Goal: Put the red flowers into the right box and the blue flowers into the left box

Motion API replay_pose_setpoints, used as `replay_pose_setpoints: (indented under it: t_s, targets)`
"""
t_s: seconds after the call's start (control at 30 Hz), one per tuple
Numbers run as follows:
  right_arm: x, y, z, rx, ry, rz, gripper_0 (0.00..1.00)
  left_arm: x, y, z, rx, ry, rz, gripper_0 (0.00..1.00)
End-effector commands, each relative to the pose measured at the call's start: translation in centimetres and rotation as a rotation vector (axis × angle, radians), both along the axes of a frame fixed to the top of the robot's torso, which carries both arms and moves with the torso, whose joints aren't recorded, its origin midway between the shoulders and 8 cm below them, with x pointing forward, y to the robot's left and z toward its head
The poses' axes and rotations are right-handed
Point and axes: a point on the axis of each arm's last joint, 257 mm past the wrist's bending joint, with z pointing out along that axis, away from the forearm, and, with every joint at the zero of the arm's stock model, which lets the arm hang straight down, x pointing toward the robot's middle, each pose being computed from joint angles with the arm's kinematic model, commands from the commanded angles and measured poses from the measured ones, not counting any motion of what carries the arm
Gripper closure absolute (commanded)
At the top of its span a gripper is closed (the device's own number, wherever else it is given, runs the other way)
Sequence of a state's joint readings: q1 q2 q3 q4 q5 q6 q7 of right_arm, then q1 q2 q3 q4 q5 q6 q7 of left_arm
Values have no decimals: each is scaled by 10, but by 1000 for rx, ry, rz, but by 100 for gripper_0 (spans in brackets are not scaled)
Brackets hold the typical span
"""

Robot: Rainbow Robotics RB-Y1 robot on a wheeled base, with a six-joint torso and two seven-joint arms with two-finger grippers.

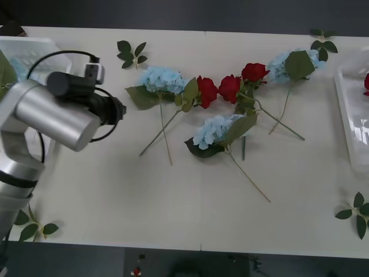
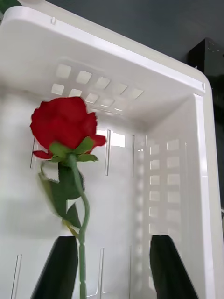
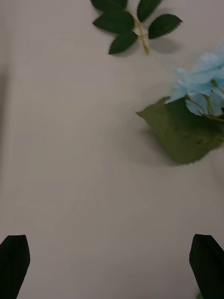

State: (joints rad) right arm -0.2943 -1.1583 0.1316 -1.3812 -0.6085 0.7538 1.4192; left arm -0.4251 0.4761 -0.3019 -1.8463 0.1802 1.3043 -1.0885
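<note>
The left gripper [image 3: 112,266] hangs over bare table [image 1: 115,196], its black fingers spread wide at the two corners of its wrist view and holding nothing; the left arm [image 1: 52,115] reaches in from the table's left side, in front of the left box [image 1: 26,49], a white slotted basket at the far left corner. Near that gripper lie a blue hydrangea cluster [image 3: 205,79] with a broad green leaf [image 3: 184,135], and a loose leaf sprig [image 3: 130,23] farther off. In the front view three red roses [image 1: 230,88] lie in a row at the table's middle, closely hemmed by blue flowers [image 1: 163,79]: one cluster to their left, one in front, one to their right, stems and leaves crossing among them. Loose sprigs lie near the table's corners. The right gripper [image 2: 114,266] is over the right box [image 2: 186,187], fingers parted; a red rose [image 2: 65,122] sits inside the basket, its stem running beside one finger, and whether it is gripped I cannot tell.
</note>
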Motion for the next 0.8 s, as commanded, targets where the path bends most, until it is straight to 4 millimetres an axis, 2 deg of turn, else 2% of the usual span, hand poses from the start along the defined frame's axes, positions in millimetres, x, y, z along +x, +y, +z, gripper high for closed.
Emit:
replay_pose_setpoints:
  t_s: [0.03,0.2,0.33,0.43,0.5,0.53,0.7,0.8]
  targets:
    - [7,2,19,24,-42,0,0,28,-35,13,-56,-56,48,0]
    - [8,7,16,52,-41,5,0,42,-72,-1,-96,-54,41,0]
    - [11,35,7,165,-43,35,0,50,-88,-3,-83,-46,39,0]
    - [15,66,2,254,-34,64,0,57,-92,-5,-71,-44,45,0]
    - [18,99,-8,338,-12,91,0,63,-96,-6,-69,-52,36,0]
    - [19,107,-10,358,-7,97,0,66,-96,-6,-70,-55,37,0]
    - [34,177,-26,510,14,144,0,84,-104,-11,-76,-67,7,0]
    - [45,209,-31,616,2,126,0,93,-105,-15,-67,-77,-2,0]
